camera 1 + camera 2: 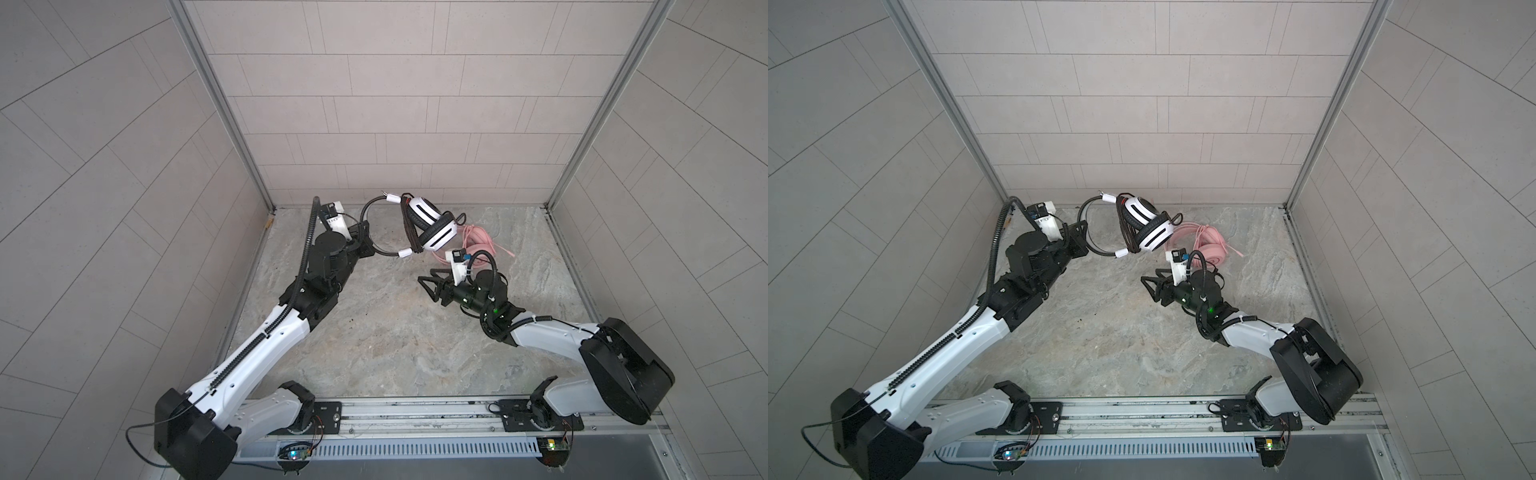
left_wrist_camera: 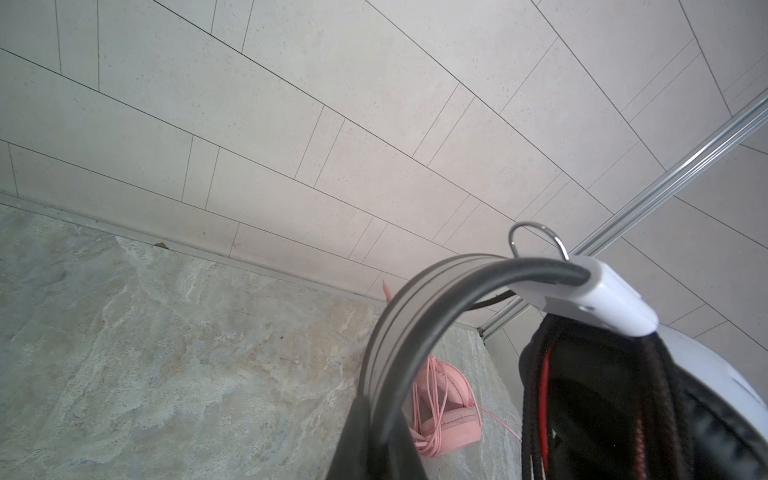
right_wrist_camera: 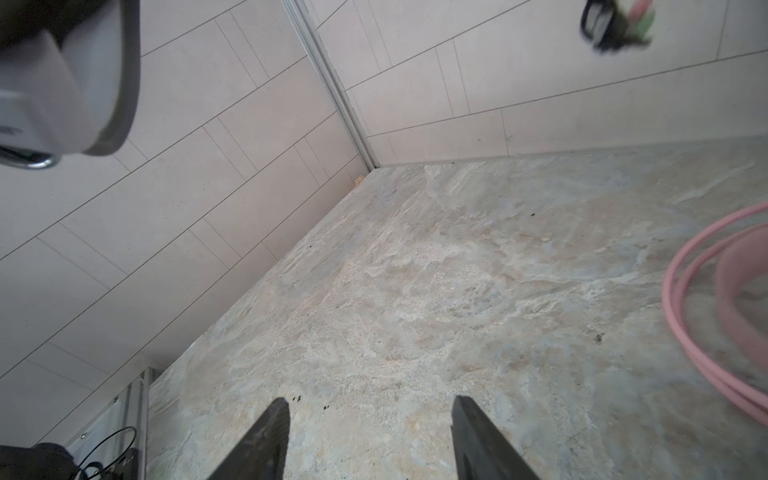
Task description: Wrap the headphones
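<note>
I am clamping my left gripper (image 1: 366,240) on the headband (image 1: 365,214) of the white-and-black headset (image 1: 422,212), while my right gripper (image 1: 424,281), jaws apart and empty, is hovering near its earcups (image 1: 437,241).

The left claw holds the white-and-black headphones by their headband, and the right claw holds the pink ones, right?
No. The left gripper does hold the white-and-black headphones by their headband, but the right gripper is open and empty: the right wrist view shows its jaws apart. The pink headphones lie on the table.
</note>
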Available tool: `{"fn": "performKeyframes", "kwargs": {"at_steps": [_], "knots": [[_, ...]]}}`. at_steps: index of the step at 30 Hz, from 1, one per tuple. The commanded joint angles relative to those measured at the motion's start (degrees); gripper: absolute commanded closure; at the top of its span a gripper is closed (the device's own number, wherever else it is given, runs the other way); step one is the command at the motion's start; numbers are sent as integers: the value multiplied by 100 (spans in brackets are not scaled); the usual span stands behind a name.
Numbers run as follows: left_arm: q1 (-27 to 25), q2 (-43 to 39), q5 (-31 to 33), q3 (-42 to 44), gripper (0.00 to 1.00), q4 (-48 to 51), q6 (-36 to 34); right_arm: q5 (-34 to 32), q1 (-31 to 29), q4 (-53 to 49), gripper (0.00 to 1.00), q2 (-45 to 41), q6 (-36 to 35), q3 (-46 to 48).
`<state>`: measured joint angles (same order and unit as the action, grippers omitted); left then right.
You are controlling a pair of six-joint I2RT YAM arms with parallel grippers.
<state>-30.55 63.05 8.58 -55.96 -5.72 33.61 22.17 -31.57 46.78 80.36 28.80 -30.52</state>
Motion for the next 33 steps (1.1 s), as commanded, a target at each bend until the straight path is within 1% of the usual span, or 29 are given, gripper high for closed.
{"fn": "performKeyframes", "kwargs": {"at_steps": [1,4,6,7,10,11,14,22,26,33], "knots": [[-74,-155,-116,-275,100,-558,354,-328,127,441,36,49,-183,-64],[-153,-67,-218,-288,100,-584,445,-464,152,452,35,208,-281,-173],[-214,-14,-251,-271,100,-606,454,-184,158,826,35,598,-70,-334],[-236,-8,-230,-261,100,-620,475,25,150,1153,26,854,149,-427],[-267,-23,-224,-209,100,-660,532,403,99,1979,13,1436,665,-695],[-268,-33,-218,-221,100,-623,524,463,80,2131,12,1549,770,-741],[-276,-95,-234,-281,100,-495,517,563,39,2414,12,1722,1021,-847],[-301,-198,-242,-344,100,-448,537,758,37,2546,14,1739,1246,-949],[-314,-173,-304,-400,100,-433,561,782,54,2568,16,1874,1271,-1035],[-330,-179,-313,-483,100,-371,544,548,249,2184,16,1591,1076,-803]]}}
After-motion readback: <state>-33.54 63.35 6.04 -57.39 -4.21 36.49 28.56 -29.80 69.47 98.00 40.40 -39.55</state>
